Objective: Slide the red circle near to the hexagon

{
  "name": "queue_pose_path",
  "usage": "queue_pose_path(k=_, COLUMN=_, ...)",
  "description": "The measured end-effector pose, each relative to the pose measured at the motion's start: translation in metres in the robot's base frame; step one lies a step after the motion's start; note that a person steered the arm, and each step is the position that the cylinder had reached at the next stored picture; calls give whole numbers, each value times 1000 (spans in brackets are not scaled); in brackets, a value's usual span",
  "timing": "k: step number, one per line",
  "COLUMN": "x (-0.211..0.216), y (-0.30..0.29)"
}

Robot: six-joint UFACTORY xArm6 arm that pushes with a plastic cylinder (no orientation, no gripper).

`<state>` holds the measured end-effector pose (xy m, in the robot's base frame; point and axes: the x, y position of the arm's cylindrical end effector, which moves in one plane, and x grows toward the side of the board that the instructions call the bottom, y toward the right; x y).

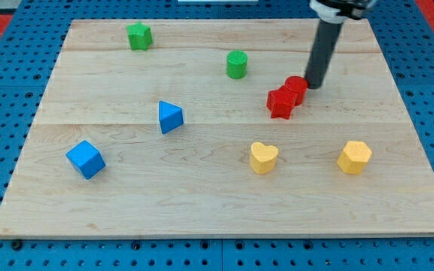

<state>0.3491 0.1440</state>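
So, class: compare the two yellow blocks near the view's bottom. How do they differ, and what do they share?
Shape: the yellow heart has a notched top and two lobes, while the yellow hexagon has flat sides all round.
Place: the yellow heart lies further toward the view's left, below the red blocks; the yellow hexagon lies nearer the board's right edge.
Shared: both are yellow, lie flat in roughly the same row, and stand clear of my tip.

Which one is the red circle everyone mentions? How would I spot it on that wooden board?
Look at the wooden board, toward the view's upper right, where my tip comes down. The red circle sits right beside it, touching a red star. It is the round one; its neighbour is jagged.
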Motion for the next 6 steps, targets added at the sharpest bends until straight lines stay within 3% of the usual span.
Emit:
queue_pose_path(k=1, x=-29, y=-10)
queue_pose_path(k=2, x=8, y=-53)
queue_pose_path(k=3, x=29, y=39)
queue_pose_path(k=4, x=7, y=40)
queue_pose_path(k=6, x=116, y=48)
